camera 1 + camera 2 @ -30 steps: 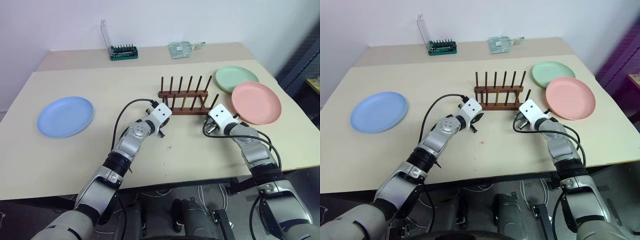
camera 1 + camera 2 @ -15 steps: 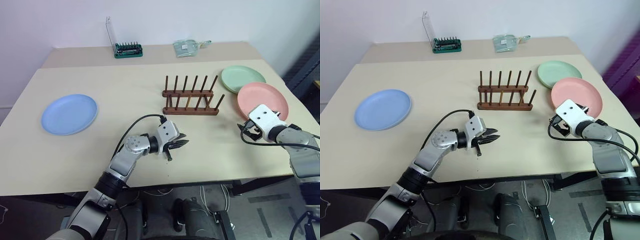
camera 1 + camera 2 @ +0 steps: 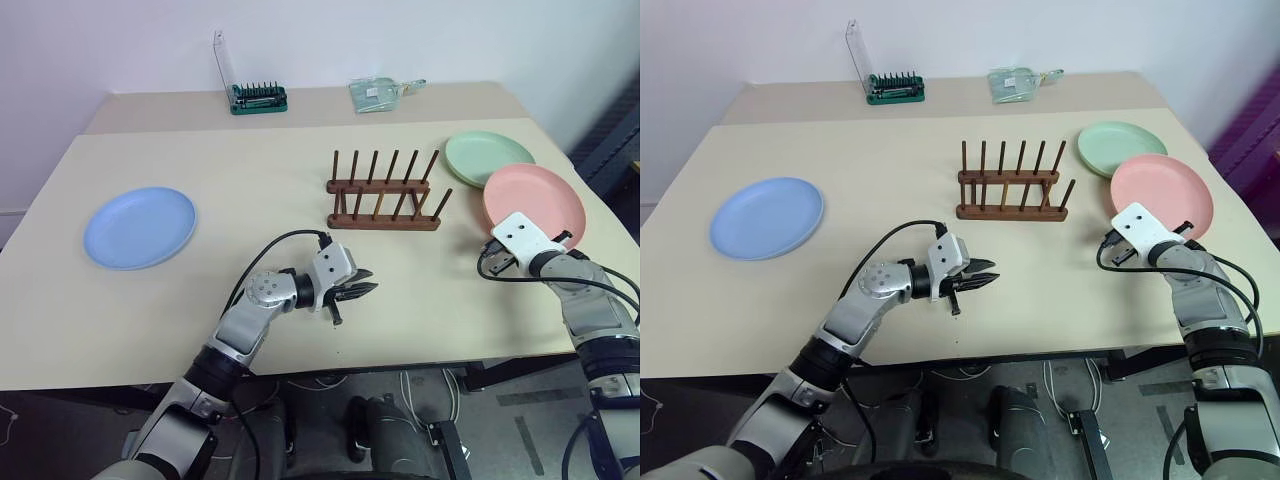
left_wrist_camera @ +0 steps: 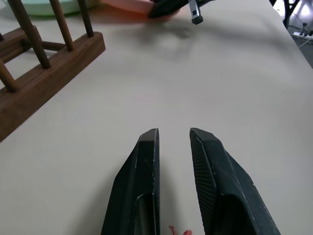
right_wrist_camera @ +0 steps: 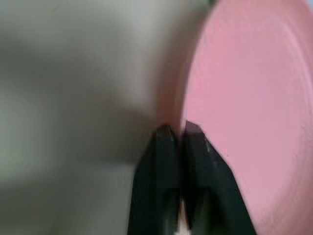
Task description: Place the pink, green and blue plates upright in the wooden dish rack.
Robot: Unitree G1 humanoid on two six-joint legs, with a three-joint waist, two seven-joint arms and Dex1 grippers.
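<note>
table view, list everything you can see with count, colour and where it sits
table: one, beige, carries everything below
blue plate: one, light blue, flat on the table's left side
wooden dish rack: one, dark brown, no plates in it, centre of the table
green plate: one, pale green, flat, right of the rack
pink plate: one, pink, flat, just nearer than the green plate
bit holder: one, green, clear lid raised, back edge
clear packet: one, see-through, back edge
left gripper: black fingers slightly apart, holding nothing, in front of the rack
right gripper: black fingers shut at the pink plate's near rim; grip unclear
</note>
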